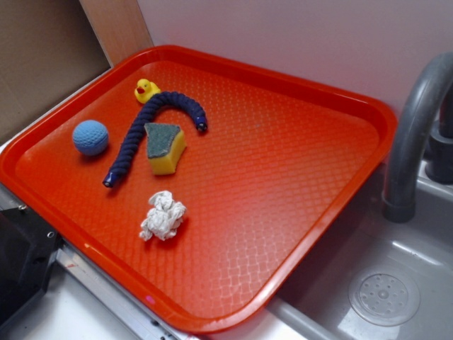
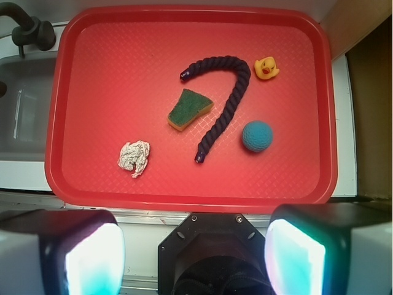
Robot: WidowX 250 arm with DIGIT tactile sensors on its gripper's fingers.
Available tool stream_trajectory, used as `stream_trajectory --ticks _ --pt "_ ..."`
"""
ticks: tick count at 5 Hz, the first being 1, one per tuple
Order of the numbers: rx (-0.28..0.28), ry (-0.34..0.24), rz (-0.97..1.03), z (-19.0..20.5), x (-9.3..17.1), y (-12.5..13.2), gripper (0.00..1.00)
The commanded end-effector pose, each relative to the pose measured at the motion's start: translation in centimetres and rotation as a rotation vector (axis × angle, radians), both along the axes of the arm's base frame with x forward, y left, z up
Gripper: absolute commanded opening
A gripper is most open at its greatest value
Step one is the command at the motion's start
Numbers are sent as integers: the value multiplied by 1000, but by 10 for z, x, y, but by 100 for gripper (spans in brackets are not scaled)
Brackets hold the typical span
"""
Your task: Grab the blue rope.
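Your fingers (image 2: 92, 258) stand wide and empty above the tray's (image 2: 123, 67) near edge, while the blue rope (image 2: 230, 101) lies hooked around the sponge (image 2: 189, 109), its long straight run free for grasping.

Bright even light, soft short shadows, gripper fingers (image 2: 95, 258) blurred w/ glare, exterior pic slightly soft

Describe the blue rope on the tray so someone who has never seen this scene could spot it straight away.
Find the red tray beside the grey sink; five small things sit toward one side of it. The blue rope is the long navy twisted cord bent like a cane, hooking round the yellow-and-green sponge. Unlike the round light-blue ball beside it, it is dark, long and curved.
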State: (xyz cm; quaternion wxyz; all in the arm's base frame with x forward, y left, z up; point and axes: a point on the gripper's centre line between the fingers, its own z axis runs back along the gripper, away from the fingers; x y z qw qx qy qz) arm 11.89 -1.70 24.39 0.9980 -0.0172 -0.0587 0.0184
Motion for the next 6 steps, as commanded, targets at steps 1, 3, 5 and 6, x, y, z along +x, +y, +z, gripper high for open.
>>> stream_trajectory --ticks 1,3,5,6 --pt "0 0 0 0 0 0 100" --pt "9 -33 372 -33 56 30 100" --pt "62 -76 550 -88 110 77 100" --pt "101 -82 523 -116 125 84 100"
